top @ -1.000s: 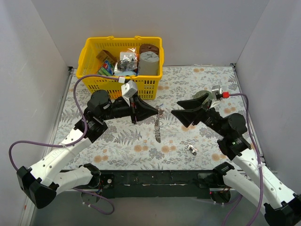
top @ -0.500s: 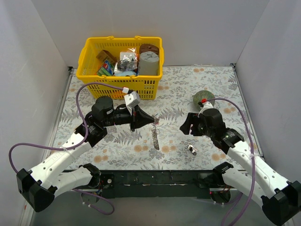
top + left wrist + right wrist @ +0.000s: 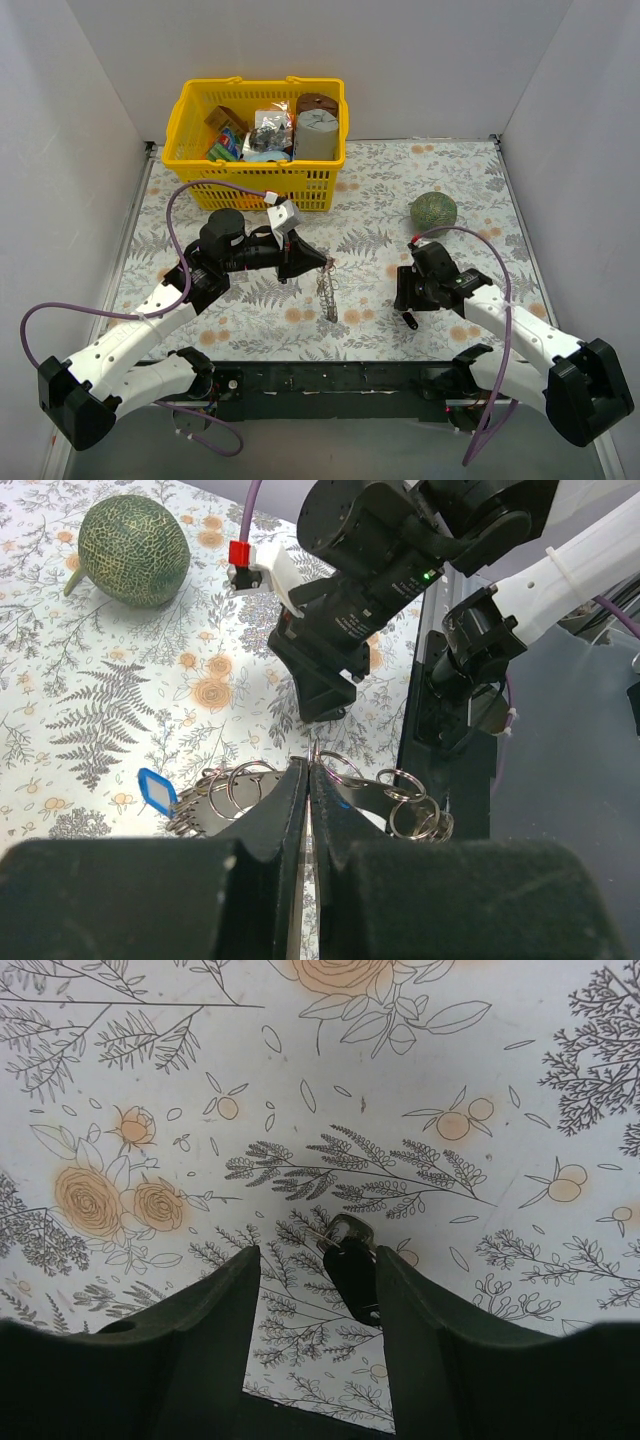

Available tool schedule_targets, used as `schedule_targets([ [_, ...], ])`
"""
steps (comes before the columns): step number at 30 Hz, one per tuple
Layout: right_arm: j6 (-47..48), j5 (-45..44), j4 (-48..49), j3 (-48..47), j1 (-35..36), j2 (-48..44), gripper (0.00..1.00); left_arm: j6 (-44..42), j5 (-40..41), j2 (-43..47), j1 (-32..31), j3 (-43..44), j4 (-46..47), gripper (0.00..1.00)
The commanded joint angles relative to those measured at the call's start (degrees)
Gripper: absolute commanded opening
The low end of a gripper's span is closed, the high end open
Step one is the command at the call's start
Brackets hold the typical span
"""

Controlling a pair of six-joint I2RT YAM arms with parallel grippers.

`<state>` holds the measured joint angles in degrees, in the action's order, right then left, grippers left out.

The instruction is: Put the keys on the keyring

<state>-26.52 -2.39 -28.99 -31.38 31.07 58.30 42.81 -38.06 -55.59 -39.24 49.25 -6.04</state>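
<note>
Seen from above, the left pincer is clamped shut on the keyring, a string of linked silver rings dangling over the middle of the floral worktop. The right pincer points down near the worktop's near edge, jaws partly apart around a dark-headed key without touching it. Bare cloth separates the pincers. A melon and a yellow basket sit well beyond.

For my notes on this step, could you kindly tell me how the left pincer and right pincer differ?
The left pincer is shut on the keyring; the right pincer stands open, straddling a dark key. The left reaches sideways, the right points down at the cloth. Both are black.
</note>
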Motion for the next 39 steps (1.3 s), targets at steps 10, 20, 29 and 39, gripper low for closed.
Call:
schedule_targets([
  [10,1.03,4.24,6.58,3.51,-0.57,4.19,0.49,-1.15,-0.52,1.1,-0.31,-0.56,1.82,0.0],
  [20,1.56,5.91,9.13,4.39,-0.92,5.15,0.27,-0.97,-0.52,0.66,-0.31,-0.83,1.74,0.0],
  [29,2.61,5.65,8.08,3.17,-1.01,2.87,0.01,-1.23,0.27,0.93,-0.31,-0.91,0.95,0.0],
  [39,6.13,8.71,5.79,-2.9,-1.01,-0.65,0.01,-2.29,1.76,1.36,-0.39,-0.56,-0.81,0.0],
])
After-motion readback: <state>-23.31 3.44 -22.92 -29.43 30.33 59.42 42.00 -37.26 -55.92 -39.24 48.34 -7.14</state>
